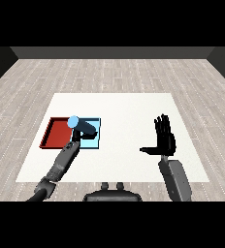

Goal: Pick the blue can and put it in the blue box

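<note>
The white surface (134,140) carries two trays side by side near its left edge: the red tray (56,133) on the outside and the light blue tray (96,140) just inside it, toward the middle. The left hand (83,130) reaches in from the lower left corner and hangs over the blue tray, its fingers (88,129) curled round the blue can (73,121), whose pale blue top shows above the seam where the two trays meet. The right hand (164,138) stands well apart over the right half of the surface, palm upright, fingers straight and released, thumb out to the side, holding nothing. The step in hand looks like the placing itself, and the task seems close to done. To do it well, the can wants to move a little toward the centre of the blue tray, away from the red tray's edge, so it cannot come to rest on the shared rim. It should then go down upright until it meets the tray floor before the fingers uncurl. I cannot tell whether the can already touches the tray.
</note>
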You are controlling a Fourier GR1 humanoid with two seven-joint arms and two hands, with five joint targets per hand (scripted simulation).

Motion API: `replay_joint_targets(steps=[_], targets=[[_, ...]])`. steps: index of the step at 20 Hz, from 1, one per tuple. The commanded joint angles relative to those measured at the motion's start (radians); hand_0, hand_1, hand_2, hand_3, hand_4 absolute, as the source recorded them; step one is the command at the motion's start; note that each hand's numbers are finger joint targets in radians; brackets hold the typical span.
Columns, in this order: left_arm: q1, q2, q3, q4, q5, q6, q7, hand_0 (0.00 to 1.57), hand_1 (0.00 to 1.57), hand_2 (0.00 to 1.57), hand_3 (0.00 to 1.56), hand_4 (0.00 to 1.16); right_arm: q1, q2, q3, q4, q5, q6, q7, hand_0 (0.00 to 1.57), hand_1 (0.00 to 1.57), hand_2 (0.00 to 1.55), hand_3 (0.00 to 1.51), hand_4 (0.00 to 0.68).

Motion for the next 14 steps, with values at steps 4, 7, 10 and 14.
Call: replay_joint_targets(steps=[4,7,10,14], targets=[[-0.075,0.087,0.111,0.287,0.007,-0.065,0.016,1.57,1.57,1.57,1.52,1.07,0.041,0.015,0.002,-0.023,0.046,-0.017,-0.014,0.00,0.00,0.00,0.00,0.000],[-0.206,0.135,0.103,0.383,-0.032,-0.092,0.130,1.57,1.57,1.57,1.49,1.05,-0.037,-0.002,-0.047,0.046,0.017,-0.006,0.023,0.00,0.00,0.00,0.00,0.000],[-0.211,0.117,0.099,0.485,-0.062,-0.041,0.156,1.57,1.57,1.55,1.40,0.99,0.026,0.039,-0.033,0.104,0.023,0.026,-0.061,0.00,0.00,0.00,0.00,0.000],[-0.282,0.071,0.074,0.634,-0.118,-0.016,0.170,1.57,1.57,1.50,1.38,0.99,-0.018,0.025,-0.073,0.130,0.001,0.022,-0.027,0.00,0.00,0.00,0.00,0.000]])
